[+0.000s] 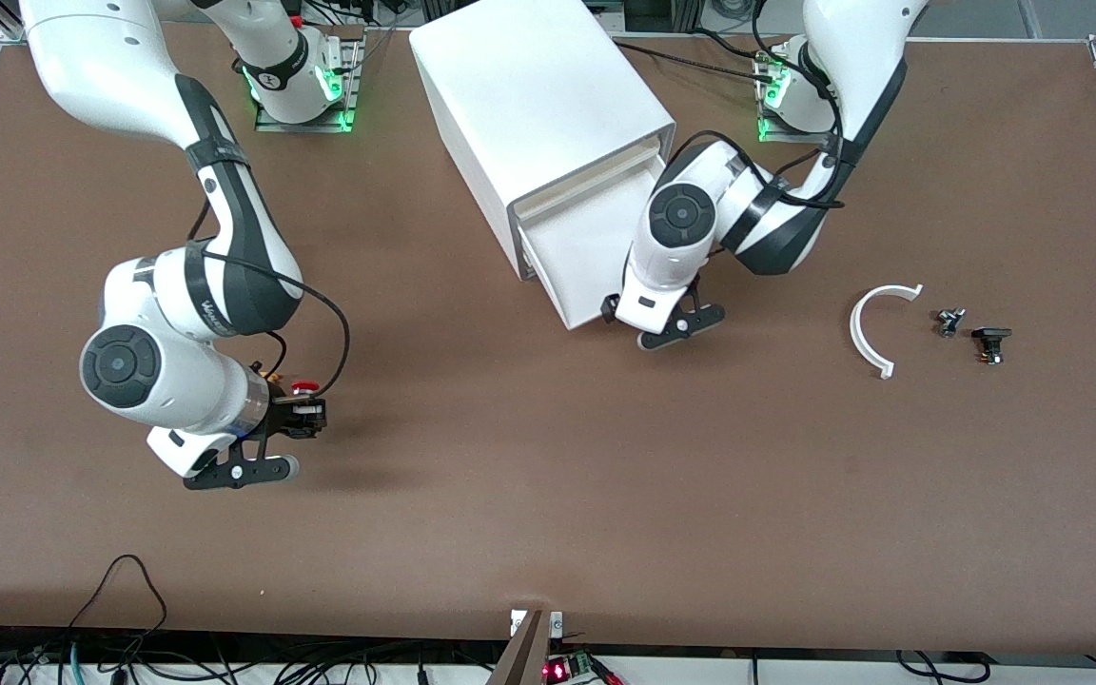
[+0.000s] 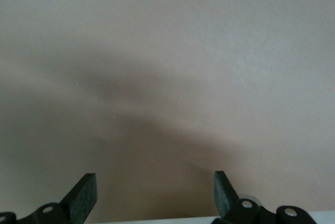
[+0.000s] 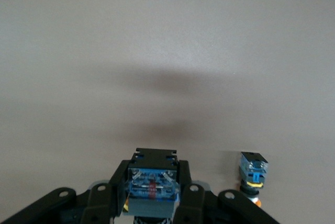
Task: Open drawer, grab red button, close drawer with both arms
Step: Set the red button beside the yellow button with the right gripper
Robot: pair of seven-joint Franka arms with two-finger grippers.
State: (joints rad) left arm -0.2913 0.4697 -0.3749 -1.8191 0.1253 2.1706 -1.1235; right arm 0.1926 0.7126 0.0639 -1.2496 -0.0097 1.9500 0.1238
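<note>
The white cabinet (image 1: 534, 105) stands at the middle of the table between the arms' bases. Its drawer (image 1: 578, 249) is pulled out toward the front camera. My left gripper (image 1: 664, 322) is at the drawer's front corner, open and empty; its fingertips (image 2: 85, 195) stand wide apart in the left wrist view over a plain pale surface. My right gripper (image 1: 305, 419) is high over the table toward the right arm's end, shut on the button (image 3: 152, 182), whose black-and-blue body shows between the fingers. The red cap (image 1: 303, 387) shows in the front view.
A like button with an orange cap (image 3: 254, 176) lies on the table below my right gripper. A white curved piece (image 1: 876, 328), a small metal part (image 1: 949, 322) and a small black part (image 1: 991, 342) lie toward the left arm's end.
</note>
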